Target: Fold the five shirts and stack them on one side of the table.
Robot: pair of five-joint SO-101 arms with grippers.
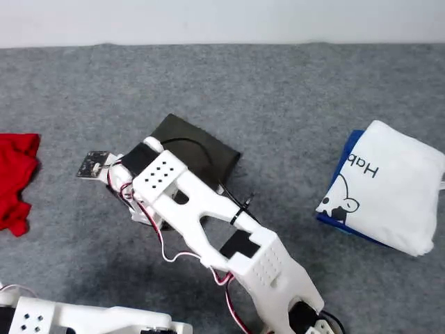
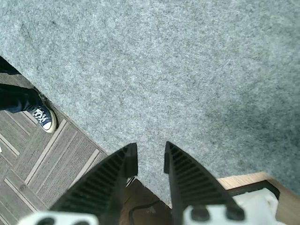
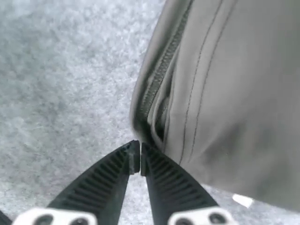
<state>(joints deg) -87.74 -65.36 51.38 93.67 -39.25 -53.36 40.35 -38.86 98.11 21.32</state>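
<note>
Matt cloth shirt point(image 3: 225, 93), rough felt table point(image 1: 278, 90)

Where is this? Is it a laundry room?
Probably a robot test room, not a laundry: a white robot arm leans over a table covered in grey felt, with a folded dark shirt and a white-and-blue shirt stack laid out.

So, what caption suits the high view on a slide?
Right arm over a dark shirt; red shirt at left, white shirt on a blue one at right.
</note>
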